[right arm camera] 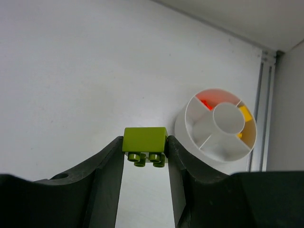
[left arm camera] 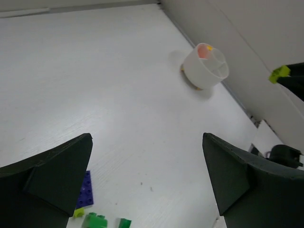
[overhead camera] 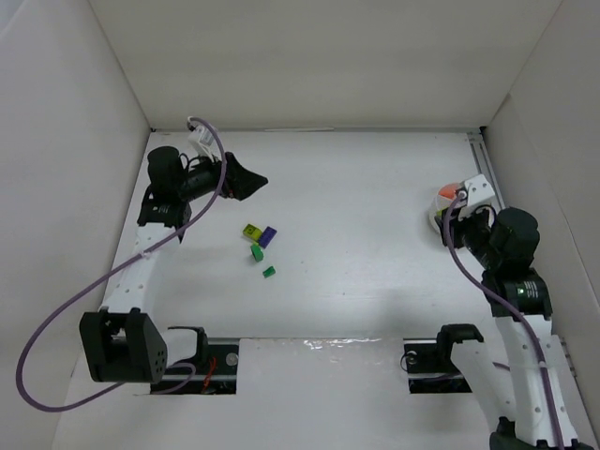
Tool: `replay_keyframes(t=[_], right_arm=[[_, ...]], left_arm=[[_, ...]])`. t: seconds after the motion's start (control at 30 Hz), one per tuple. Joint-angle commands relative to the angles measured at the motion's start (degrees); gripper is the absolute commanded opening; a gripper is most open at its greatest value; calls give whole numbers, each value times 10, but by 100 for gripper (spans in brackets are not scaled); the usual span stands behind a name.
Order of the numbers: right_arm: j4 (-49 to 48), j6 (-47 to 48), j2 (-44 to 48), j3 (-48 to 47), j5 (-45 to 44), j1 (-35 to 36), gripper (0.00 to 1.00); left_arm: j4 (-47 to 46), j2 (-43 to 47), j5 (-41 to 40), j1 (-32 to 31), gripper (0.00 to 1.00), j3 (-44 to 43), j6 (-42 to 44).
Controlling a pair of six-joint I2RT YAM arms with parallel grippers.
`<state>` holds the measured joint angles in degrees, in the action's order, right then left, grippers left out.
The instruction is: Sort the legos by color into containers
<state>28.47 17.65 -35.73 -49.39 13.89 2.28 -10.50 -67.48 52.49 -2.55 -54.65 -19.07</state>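
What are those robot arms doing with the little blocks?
They are sorting bricks by color into a white bowl with sections. The right gripper is pinching a lime brick close to the bowl, which already holds a red piece and a yellow one. The left gripper is open and empty, hovering near the loose bricks lying in the middle of the table.
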Motion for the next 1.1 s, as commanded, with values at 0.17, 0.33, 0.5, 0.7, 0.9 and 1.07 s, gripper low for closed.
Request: replay_keyframes(t=[0.17, 0.33, 0.5, 0.7, 0.9, 1.07], right_arm=[[85, -74, -43, -17, -25, -33, 1], [70, -108, -95, -17, -72, -38, 0], [44, -118, -130, -12, -83, -54, 0], [18, -140, -181, -23, -84, -79, 0], [-34, -146, -203, -23, -57, -126, 0], [-75, -119, -215, -4, -20, -176, 0]], left_arm=[[91, -66, -85, -11, 100, -89, 85], [94, -79, -105, -16, 100, -93, 83], [101, -73, -125, -16, 100, -99, 95], [106, -73, -130, -16, 100, -99, 101], [95, -79, -130, -16, 100, -93, 101], [95, -91, -124, -16, 100, -93, 101]])
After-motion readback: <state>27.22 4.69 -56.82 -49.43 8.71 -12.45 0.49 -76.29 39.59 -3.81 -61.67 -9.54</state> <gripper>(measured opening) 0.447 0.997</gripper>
